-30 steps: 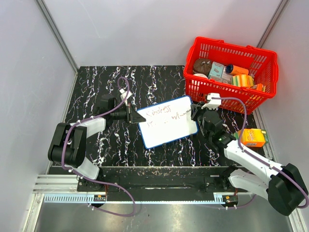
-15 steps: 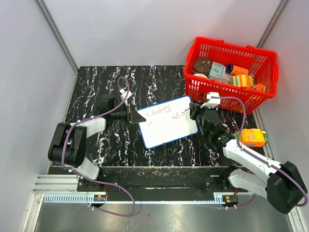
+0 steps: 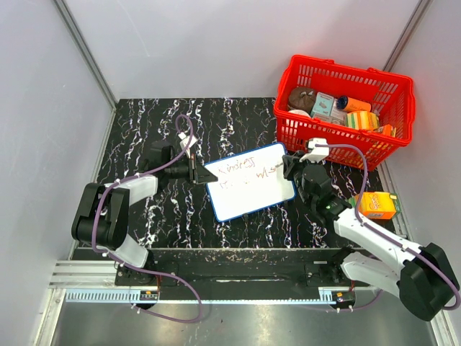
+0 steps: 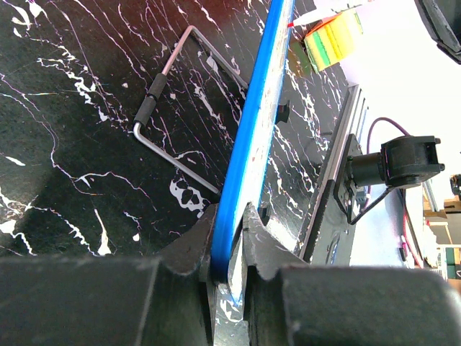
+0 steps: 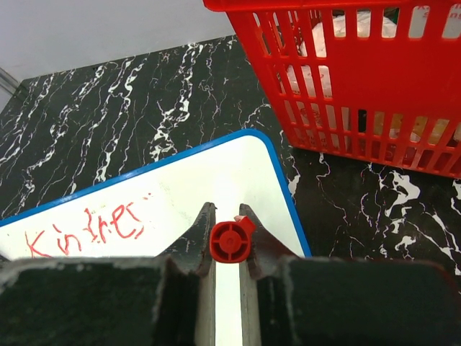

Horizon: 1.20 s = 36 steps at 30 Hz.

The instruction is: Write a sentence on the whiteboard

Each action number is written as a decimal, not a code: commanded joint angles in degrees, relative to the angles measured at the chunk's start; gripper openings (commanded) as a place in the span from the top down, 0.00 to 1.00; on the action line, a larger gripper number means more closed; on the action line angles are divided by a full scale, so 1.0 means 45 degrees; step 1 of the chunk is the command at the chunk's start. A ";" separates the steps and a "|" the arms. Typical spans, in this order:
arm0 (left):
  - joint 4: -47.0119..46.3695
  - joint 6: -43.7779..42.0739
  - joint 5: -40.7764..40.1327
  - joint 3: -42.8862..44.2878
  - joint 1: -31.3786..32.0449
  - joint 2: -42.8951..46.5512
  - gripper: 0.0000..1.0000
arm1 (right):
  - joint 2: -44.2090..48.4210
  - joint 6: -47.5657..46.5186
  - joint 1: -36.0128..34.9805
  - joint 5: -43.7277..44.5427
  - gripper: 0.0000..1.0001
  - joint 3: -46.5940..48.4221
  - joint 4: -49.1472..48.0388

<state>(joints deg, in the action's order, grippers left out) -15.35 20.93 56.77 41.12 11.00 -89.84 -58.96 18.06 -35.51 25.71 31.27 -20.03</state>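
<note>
The whiteboard (image 3: 248,180) with a thin blue frame lies tilted in the middle of the black marble table. Red words, the sentence (image 3: 238,166), run in two short lines on it; the top one reads roughly "Kindness" (image 5: 86,225). My left gripper (image 3: 204,175) is shut on the board's left edge; the blue frame (image 4: 252,137) runs edge-on between its jaws. My right gripper (image 3: 288,167) is shut on a red marker (image 5: 230,241), held over the board's right end. The marker's tip is hidden.
A red basket (image 3: 346,108) with several packaged goods stands at the back right, close to my right gripper; its wall (image 5: 360,86) shows in the right wrist view. An orange carton (image 3: 377,205) lies at the right edge. A bent wire stand (image 4: 173,108) props the board up from behind.
My right gripper has shifted slightly left over the board's right end, and the second red line has grown a little. The left arm and board have not moved.
</note>
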 commanded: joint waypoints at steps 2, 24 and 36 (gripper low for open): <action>0.0229 -0.2268 -0.3612 0.0022 -0.0082 -0.0445 1.00 | 0.0192 0.0341 0.0058 -0.0284 1.00 -0.0112 0.0545; 0.0229 -0.2268 -0.3632 0.0041 -0.0082 -0.0445 1.00 | 0.0856 0.0146 0.0058 0.0652 1.00 -0.0211 0.1229; 0.0209 -0.2268 -0.3593 0.0041 -0.0082 -0.0465 1.00 | 0.0681 -0.0362 0.0078 0.1219 1.00 0.0727 0.0096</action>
<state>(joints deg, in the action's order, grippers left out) -15.35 20.93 56.80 41.15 11.00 -89.84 -55.61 18.33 -35.51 28.05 30.41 -15.18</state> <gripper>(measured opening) 0.159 0.158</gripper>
